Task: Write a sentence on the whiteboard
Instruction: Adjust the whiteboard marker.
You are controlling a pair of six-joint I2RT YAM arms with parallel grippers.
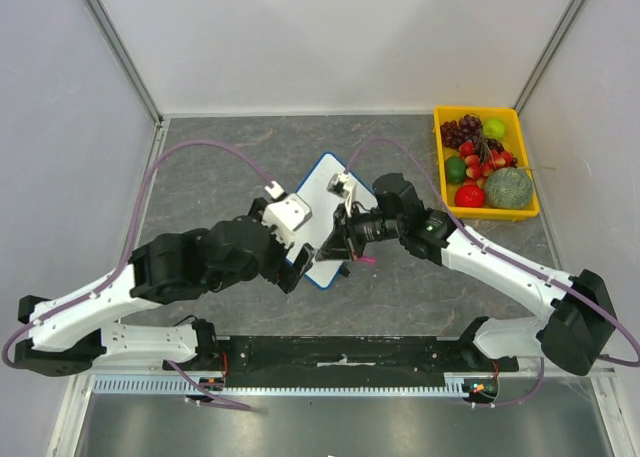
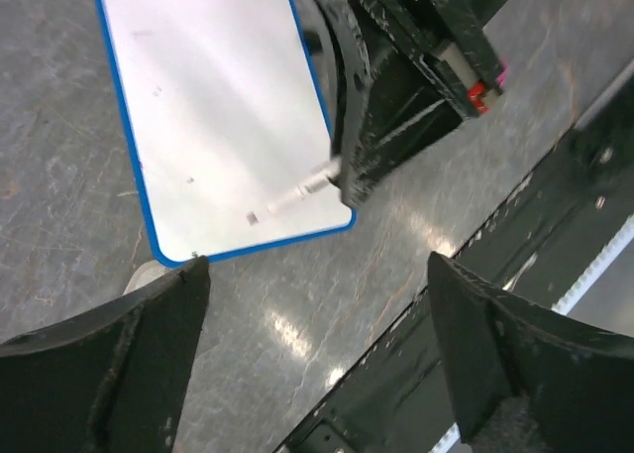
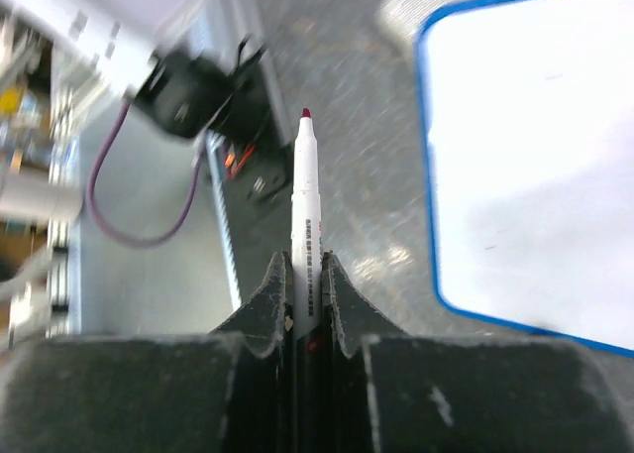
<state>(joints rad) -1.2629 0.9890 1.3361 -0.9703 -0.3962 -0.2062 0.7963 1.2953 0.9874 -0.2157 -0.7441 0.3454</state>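
Note:
The whiteboard (image 1: 322, 182) (image 2: 213, 116) (image 3: 535, 156), white with a blue rim, lies tilted at the table's middle. The sentence is out of view; the face of the board that shows is blank. My right gripper (image 1: 347, 240) (image 3: 308, 260) is shut on a white marker (image 3: 306, 195) whose dark red tip is bare and points to the left, just off the board's edge. In the left wrist view the marker (image 2: 297, 190) hangs over the board's near corner. My left gripper (image 1: 297, 267) (image 2: 317, 314) hovers open above the table by that corner, with nothing between its fingers.
A yellow tray (image 1: 487, 215) of fruit stands at the back right. A pale grey pad (image 3: 406, 7) (image 2: 142, 275) peeks out beside a corner of the board. The black rail (image 1: 340, 352) with both arm bases runs along the near edge.

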